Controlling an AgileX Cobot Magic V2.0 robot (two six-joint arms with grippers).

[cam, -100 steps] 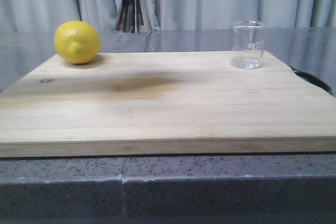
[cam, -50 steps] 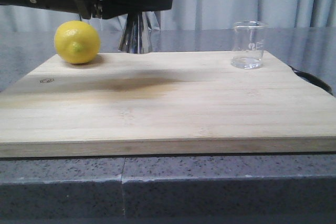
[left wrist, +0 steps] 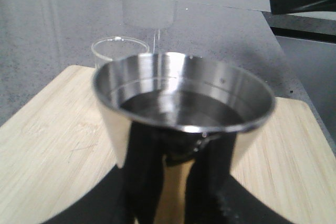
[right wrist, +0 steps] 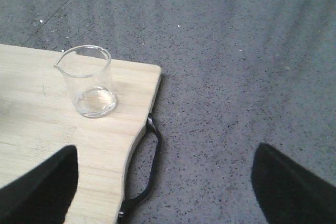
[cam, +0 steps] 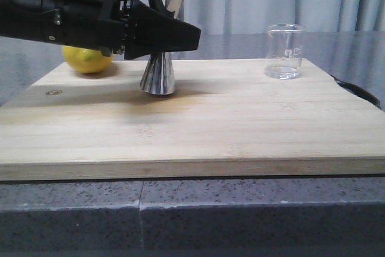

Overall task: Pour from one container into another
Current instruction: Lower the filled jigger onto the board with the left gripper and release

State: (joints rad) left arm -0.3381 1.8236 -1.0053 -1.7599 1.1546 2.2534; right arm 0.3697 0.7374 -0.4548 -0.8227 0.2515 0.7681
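My left gripper (cam: pixel 174 34) is shut on the narrow waist of the steel jigger (cam: pixel 158 75). The jigger stands upright, its base on or just above the wooden board (cam: pixel 192 124), left of centre. In the left wrist view the black fingers (left wrist: pixel 144 171) flank the gold waist under the jigger's (left wrist: pixel 184 103) wide cup, whose inside looks dark and glossy. The clear glass beaker (cam: pixel 285 51) stands at the board's far right corner, apart from both grippers, with its pouring lip showing on the beaker (right wrist: pixel 88 81). My right gripper (right wrist: pixel 165 192) is open and holds nothing, above the board's right edge.
A yellow lemon (cam: pixel 87 59) sits at the board's far left, partly hidden behind my left arm. A black loop handle (right wrist: pixel 149 166) sticks out from the board's right edge over the grey speckled counter (right wrist: pixel 236 77). Curtains hang behind.
My left gripper has come down with the jigger, from above the board to the board's surface. The beaker and lemon have not moved.
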